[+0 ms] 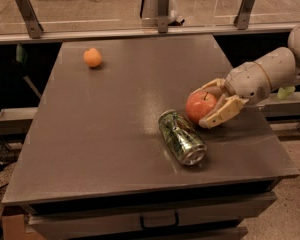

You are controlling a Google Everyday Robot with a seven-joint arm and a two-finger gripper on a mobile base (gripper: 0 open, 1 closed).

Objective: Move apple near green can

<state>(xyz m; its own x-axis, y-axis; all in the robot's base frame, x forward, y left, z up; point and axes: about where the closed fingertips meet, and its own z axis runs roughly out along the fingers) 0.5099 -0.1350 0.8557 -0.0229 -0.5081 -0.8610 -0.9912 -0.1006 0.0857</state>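
Observation:
The red apple (200, 105) with a short dark stem sits between the fingers of my gripper (207, 106), low over the table (115, 109) or resting on it. The gripper reaches in from the right and is opening around the apple. The green can (181, 136) lies on its side just left and in front of the apple, its silver end facing the front edge. The apple is a small gap from the can's far end.
A small orange fruit (92, 57) sits at the far left of the table. A pale green cup (286, 91) stands off the table at the right, behind my arm. A metal rail with posts runs along the back.

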